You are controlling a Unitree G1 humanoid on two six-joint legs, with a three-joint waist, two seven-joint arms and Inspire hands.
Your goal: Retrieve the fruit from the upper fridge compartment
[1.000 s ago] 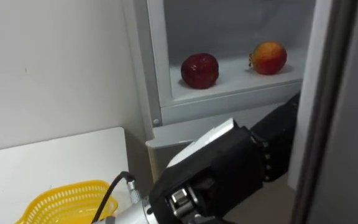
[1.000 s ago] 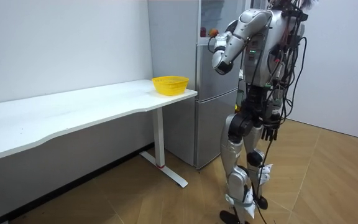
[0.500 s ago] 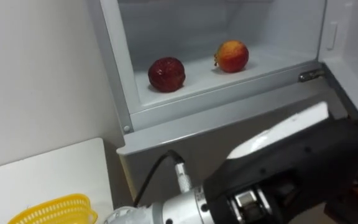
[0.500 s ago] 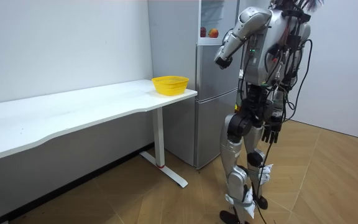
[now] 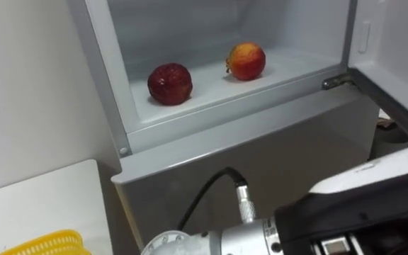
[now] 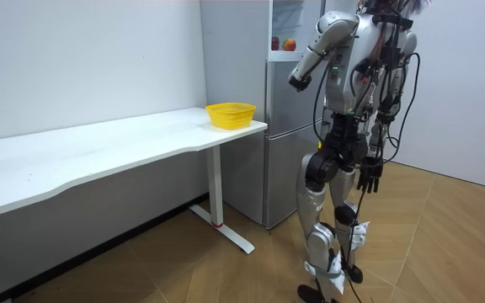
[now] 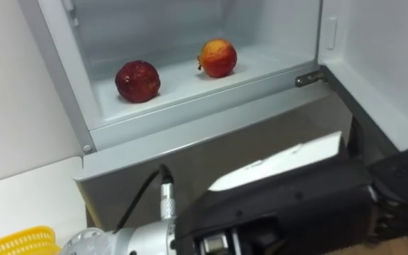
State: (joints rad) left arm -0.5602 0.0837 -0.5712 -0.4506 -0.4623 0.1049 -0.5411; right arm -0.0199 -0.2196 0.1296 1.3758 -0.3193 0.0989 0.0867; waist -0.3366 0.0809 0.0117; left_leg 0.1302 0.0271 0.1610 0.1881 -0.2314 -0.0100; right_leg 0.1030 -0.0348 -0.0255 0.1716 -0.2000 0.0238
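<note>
Two fruits (image 5: 169,83) sat on the shelf (image 5: 211,98).
My left hand (image 7: 289,204) hovered below to reach, grip unclear; right hand (image 6: 368,178) hung slack.

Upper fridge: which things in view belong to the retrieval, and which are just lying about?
Job: open upper fridge compartment; dark red round fruit and orange-red round fruit inside it; left hand raised before it.
Lying about: yellow plastic mesh basket; white table; right hand at the robot's side.

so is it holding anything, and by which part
Nothing that shows: the dark red fruit and the orange-red fruit lie on the fridge shelf, the left hand below them, the right hand hanging open at its side.
</note>
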